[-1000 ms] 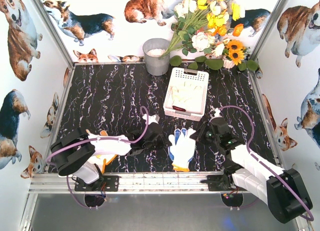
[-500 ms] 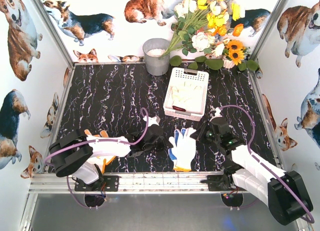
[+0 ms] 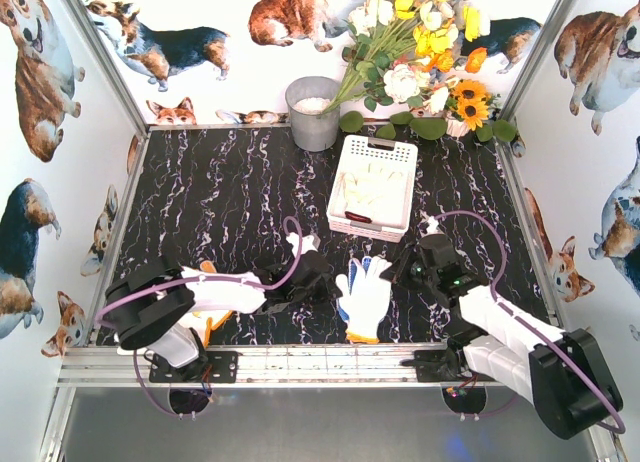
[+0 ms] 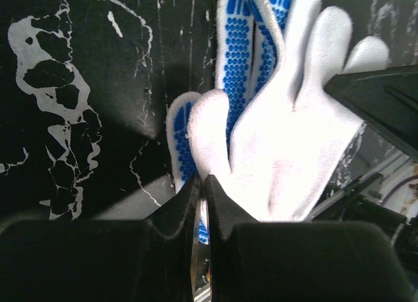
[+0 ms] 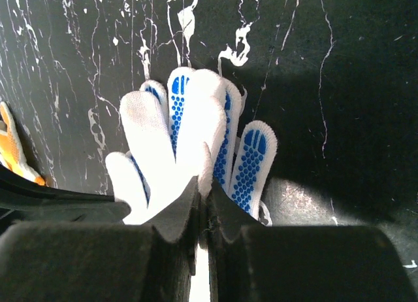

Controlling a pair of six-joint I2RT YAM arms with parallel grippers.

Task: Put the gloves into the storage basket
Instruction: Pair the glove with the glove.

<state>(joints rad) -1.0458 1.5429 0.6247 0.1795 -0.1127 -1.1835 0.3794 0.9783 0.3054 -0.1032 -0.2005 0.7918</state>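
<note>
Pale gloves [image 3: 372, 190] already lie in the basket [image 3: 384, 142] at twelve o'clock, but the dotted white gloves [image 3: 366, 294] at six, pinched by the tightly closed left fingers [image 4: 185, 207] and right fingers [image 5: 183, 210], and an orange glove [image 5: 10, 145] at eight are not yet in.

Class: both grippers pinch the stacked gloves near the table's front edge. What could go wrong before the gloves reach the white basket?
1. The left gripper and right gripper each pinch only an edge of the white glove; uneven pulling could slip it free.
2. The blue-dotted glove beneath may not be gripped and could stay behind.
</note>
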